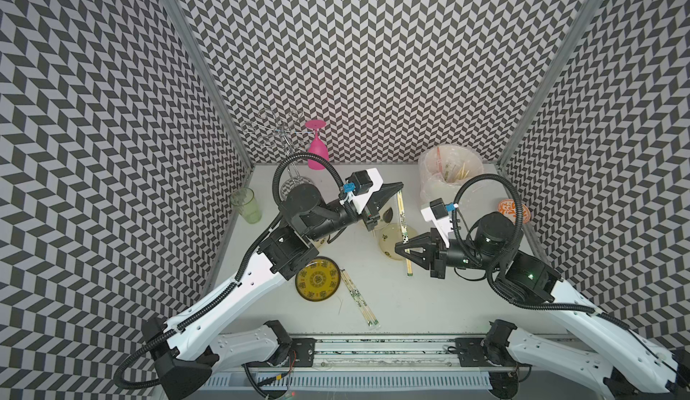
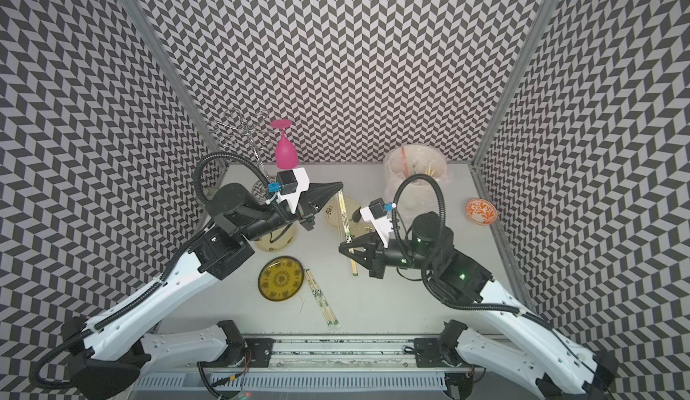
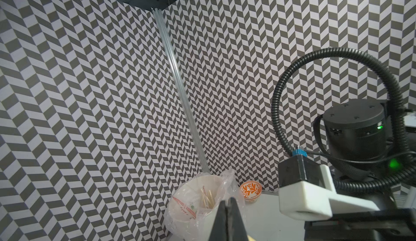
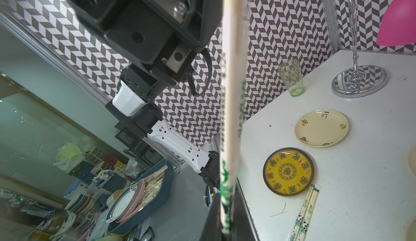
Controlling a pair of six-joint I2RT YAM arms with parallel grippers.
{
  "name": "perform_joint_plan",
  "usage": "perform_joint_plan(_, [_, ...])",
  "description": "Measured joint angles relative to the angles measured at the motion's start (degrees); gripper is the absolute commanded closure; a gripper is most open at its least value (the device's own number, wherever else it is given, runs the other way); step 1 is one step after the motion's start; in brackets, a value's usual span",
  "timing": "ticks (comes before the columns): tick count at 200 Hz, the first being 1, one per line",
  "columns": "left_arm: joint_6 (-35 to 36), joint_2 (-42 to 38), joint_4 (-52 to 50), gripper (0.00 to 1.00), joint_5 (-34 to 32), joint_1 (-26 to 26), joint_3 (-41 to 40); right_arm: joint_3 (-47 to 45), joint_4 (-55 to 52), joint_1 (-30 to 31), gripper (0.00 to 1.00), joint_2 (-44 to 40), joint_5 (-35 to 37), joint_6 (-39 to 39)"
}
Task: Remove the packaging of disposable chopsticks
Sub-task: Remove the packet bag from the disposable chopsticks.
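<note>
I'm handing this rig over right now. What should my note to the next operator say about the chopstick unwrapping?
The left gripper is shut on the far end of the held pair; the right gripper is shut on it lower down. It is wrapped, lifted over the table.
The second pair lies wrapped on the table by the yellow plate.
Partly done, apparently: the bin holds loose sticks and a wrapper.
Left: strip the held pair, then the second pair.

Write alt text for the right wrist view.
The right gripper, jaws shut, holds a wrapped chopstick pair close before the camera. Behind it, a white table carries a yellow plate, a cream plate and another wrapped pair.
</note>
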Motion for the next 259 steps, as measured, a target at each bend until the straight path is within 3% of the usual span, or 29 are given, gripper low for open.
perform_joint_plan(56, [3.10, -0.24, 6.47, 1.00, -25.40, -11.34, -4.55, 5.62, -4.92, 1.16, 1.00, 4.09, 3.54, 6.78])
perform_joint_plan(98, [1.57, -0.68, 9.77, 1.00, -35.41, -13.68, -8.07, 8.61, -10.05, -0.61, 1.00, 5.51, 3.08, 7.91])
perform_joint_plan(115, [0.07, -1.55, 9.70, 1.00, -35.95, -13.68, -10.27, 8.70, -11.23, -2.34, 1.00, 5.42, 3.23, 7.91])
perform_joint_plan(146, [-3.08, -1.86, 3.37, 1.00, -28.33, -18.18, -14.23, 10.62, -1.49, -9.35, 1.00, 5.42, 11.41, 9.55])
perform_joint_plan(210, [-7.15, -4.98, 3.54, 1.00, -23.71, -18.67, -16.39, 11.02, 5.66, -9.42, 1.00, 5.86, 12.96, 8.33])
perform_joint_plan(212, [-7.28, -5.38, 3.67, 0.97, -23.43, -18.49, -16.63, 11.02, 5.79, -9.38, 1.00, 5.84, 12.94, 8.24])
perform_joint_plan(222, [-7.80, -7.08, 4.07, 0.48, -21.86, -17.22, -17.42, 11.02, 6.34, -9.20, 1.00, 5.77, 12.96, 7.34])
perform_joint_plan(228, [-8.26, -8.02, 4.17, 0.30, -20.74, -16.26, -17.64, 11.02, 6.69, -9.18, 1.00, 5.73, 13.03, 6.80])
perform_joint_plan(246, [-9.55, -10.25, 4.35, 0.13, -17.25, -12.52, -17.49, 10.93, 6.86, -9.18, 1.00, 4.94, 13.33, 4.13])
perform_joint_plan(259, [-10.14, -11.45, 3.91, 0.12, -14.78, -9.84, -16.72, 10.78, 6.80, -9.18, 1.00, 3.91, 13.77, 1.75])
